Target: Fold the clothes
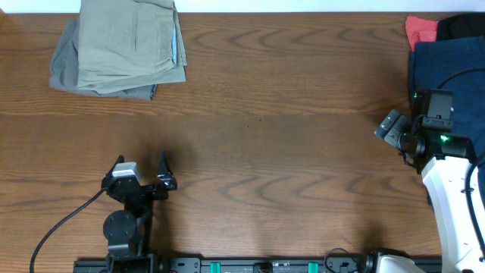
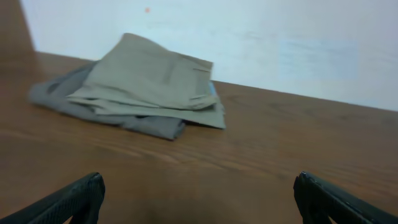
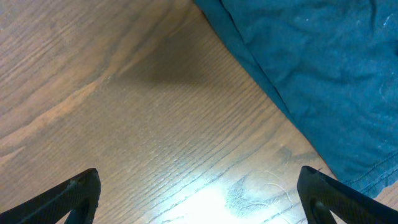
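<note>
The pale khaki-green shorts point(image 1: 132, 38) lie folded at the table's far left, stacked on darker grey-olive shorts point(image 1: 67, 72). In the left wrist view the khaki shorts point(image 2: 155, 78) lie ahead and to the left, well beyond the fingers. My left gripper point(image 1: 142, 163) is open and empty over bare wood near the front left, and its fingertips show wide apart in its own view point(image 2: 199, 193). My right gripper point(image 1: 390, 127) is open and empty at the right, just left of a navy blue garment point(image 1: 447, 68). Its own view point(image 3: 199, 190) shows bare wood between the fingers.
The navy garment point(image 3: 323, 62) covers the table's far right. A red cloth point(image 1: 420, 30) and a black item point(image 1: 462, 26) lie behind it at the back right corner. The grey-olive shorts point(image 2: 143, 124) stick out under the khaki pair. A white wall runs behind the table.
</note>
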{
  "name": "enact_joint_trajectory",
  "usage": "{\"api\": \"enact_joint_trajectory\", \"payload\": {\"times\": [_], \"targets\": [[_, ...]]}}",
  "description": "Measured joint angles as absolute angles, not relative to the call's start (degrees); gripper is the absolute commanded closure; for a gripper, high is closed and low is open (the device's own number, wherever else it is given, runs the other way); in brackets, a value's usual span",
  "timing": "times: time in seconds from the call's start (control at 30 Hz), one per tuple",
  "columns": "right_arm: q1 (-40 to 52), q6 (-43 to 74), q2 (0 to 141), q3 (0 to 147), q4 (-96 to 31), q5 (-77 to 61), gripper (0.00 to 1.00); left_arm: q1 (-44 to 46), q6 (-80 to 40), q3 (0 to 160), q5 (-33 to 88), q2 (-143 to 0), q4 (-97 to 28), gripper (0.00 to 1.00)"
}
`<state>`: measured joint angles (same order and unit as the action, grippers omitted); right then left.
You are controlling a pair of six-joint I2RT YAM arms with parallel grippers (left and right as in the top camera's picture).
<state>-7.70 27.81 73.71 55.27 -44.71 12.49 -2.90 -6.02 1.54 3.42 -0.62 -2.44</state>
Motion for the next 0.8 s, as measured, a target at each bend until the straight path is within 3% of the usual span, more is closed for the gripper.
{"api": "enact_joint_trajectory", "payload": {"times": [0.8], "targets": [[-7.7,27.8,73.7,55.3,-44.7,12.5,0.01,-2.9,-6.3,1.5,2.5,-0.6,-2.5,0.02]]}}
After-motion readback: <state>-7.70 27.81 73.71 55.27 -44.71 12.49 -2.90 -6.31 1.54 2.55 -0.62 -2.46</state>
